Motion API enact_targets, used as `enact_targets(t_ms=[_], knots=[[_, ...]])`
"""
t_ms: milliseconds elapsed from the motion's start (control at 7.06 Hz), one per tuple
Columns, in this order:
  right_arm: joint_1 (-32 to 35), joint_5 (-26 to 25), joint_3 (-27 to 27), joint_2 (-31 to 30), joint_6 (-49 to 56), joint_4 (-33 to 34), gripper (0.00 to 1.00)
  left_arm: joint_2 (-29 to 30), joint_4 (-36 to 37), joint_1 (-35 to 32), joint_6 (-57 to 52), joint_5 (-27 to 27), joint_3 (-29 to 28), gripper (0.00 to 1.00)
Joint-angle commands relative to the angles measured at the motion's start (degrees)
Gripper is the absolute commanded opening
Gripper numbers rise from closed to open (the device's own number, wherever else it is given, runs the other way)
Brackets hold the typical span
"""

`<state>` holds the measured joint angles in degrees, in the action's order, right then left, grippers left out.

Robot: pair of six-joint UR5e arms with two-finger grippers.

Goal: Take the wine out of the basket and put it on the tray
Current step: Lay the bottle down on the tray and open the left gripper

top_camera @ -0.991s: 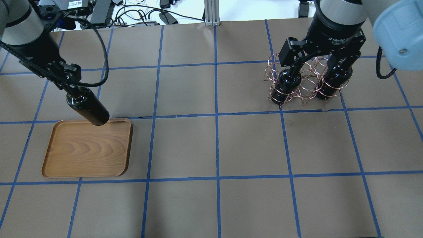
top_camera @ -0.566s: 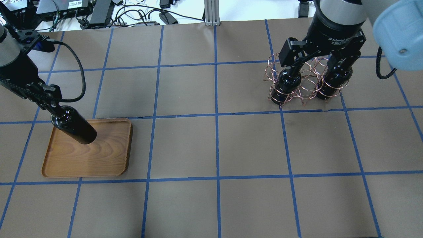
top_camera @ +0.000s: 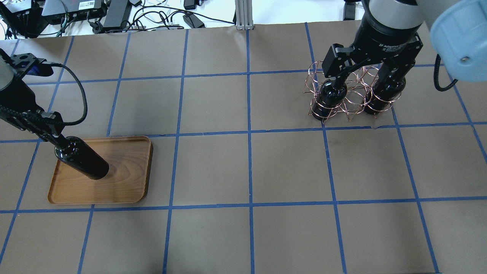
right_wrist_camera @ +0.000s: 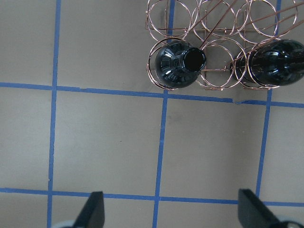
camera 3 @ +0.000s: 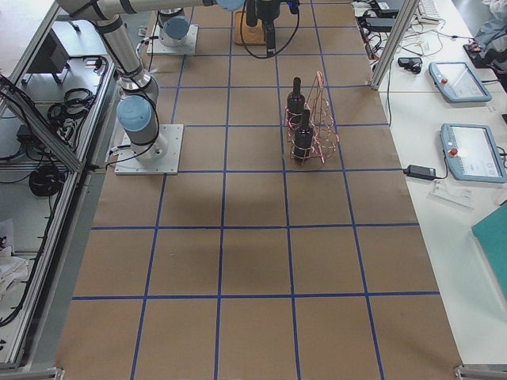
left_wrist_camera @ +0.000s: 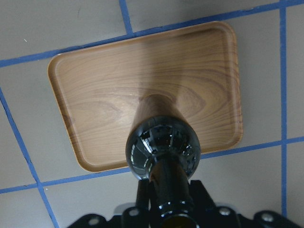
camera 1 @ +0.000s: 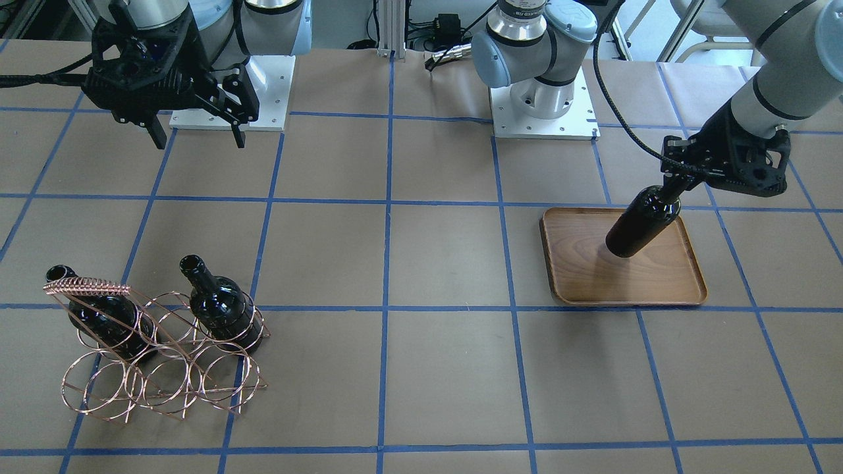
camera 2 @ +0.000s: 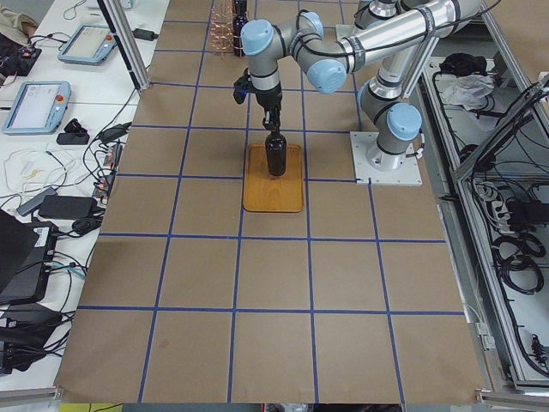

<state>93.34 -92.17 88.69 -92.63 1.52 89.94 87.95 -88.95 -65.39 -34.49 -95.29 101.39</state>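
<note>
The glossy, near-black, unlabelled wine point(top_camera: 81, 163) hung upright over the middle of the wooden tray point(top_camera: 125, 182), its narrow neck clamped by the left gripper point(top_camera: 50, 134), while the right gripper point(camera 1: 199, 139) hovered spread wide, holding nothing.

Under the left gripper point(camera 1: 677, 185) the way down is filled by the bottle point(camera 1: 640, 224) it grips by the neck. Around that bottle the tray point(camera 1: 652, 283) floor lies bare out to its low rim. The right gripper point(camera 1: 197, 139), jaws wide apart, hangs high with bare table point(right_wrist_camera: 109, 142) straight below. Lower and off to one side stands the basket point(camera 1: 164, 388). In it a second bottle point(camera 1: 220, 309) has its neck clear overhead, while a third bottle point(camera 1: 108, 322) has the handle bar point(camera 1: 89, 287) crowding its neck.
</note>
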Motion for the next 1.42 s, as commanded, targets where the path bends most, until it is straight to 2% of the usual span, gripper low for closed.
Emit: enact_targets(t_ms=[0,850,991,1133,1274], knots=[[0.0,0.06,0.0,0.0,0.07,-0.11,1.0,0.81,0.53,0.53,-0.31,0.37,0.13,0.0],[0.09,0.15,0.0,0.0,-0.02,-0.2,1.0,2.4,1.32,0.61,-0.31,0.02,-0.05,0.02],[0.09,0.32,0.0,0.0,-0.02,-0.2,1.0,2.31,1.32,0.61,-0.22,0.02,-0.05,0.66],[0.09,0.23,0.0,0.0,-0.02,-0.2,1.0,2.22,1.41,0.61,-0.48,0.02,-0.48,1.0],[0.09,0.15,0.0,-0.09,-0.02,-0.29,1.0,1.7,1.15,0.53,0.03,-0.24,-0.66,1.0]])
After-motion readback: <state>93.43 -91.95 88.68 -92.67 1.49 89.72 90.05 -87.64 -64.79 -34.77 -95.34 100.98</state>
